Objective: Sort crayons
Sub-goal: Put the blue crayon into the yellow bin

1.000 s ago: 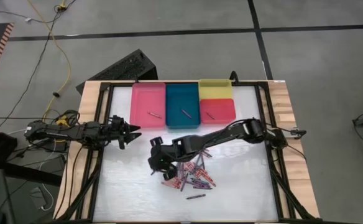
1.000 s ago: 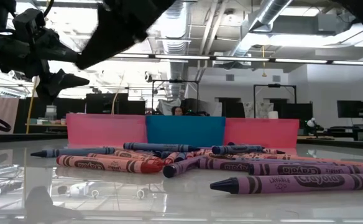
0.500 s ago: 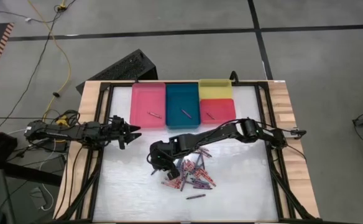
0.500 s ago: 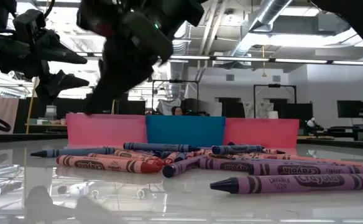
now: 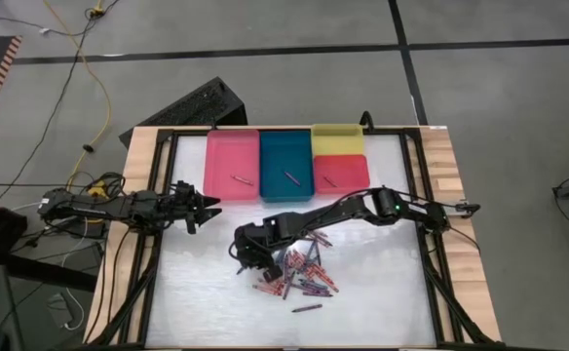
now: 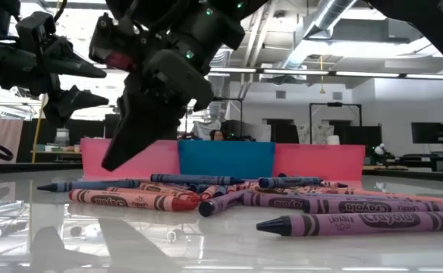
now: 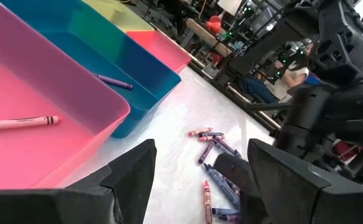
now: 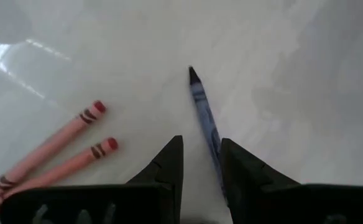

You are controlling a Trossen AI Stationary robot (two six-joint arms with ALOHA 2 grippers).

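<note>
Several crayons (image 5: 299, 271) lie in a loose pile on the white table, red, pink, purple and blue. A dark blue crayon (image 8: 201, 106) lies at the pile's left end, next to two pink ones (image 8: 57, 152). My right gripper (image 8: 200, 146) hangs slanting down over that blue crayon, open by a narrow gap. In the low view its fingertips (image 6: 114, 161) stand clear above the table. My left gripper (image 5: 207, 207) waits open at the table's left edge, pointing level.
Pink (image 5: 232, 164), teal (image 5: 285, 164), yellow (image 5: 337, 139) and red (image 5: 341, 173) trays stand along the far edge. The pink, teal and red ones each hold a crayon. One crayon (image 5: 307, 308) lies apart, nearer the front. Bare table spreads left of the pile.
My right gripper has come down toward the left end of the crayon pile and tipped more steeply downward. The gap between its fingers has stayed the same. The crayons have not moved.
</note>
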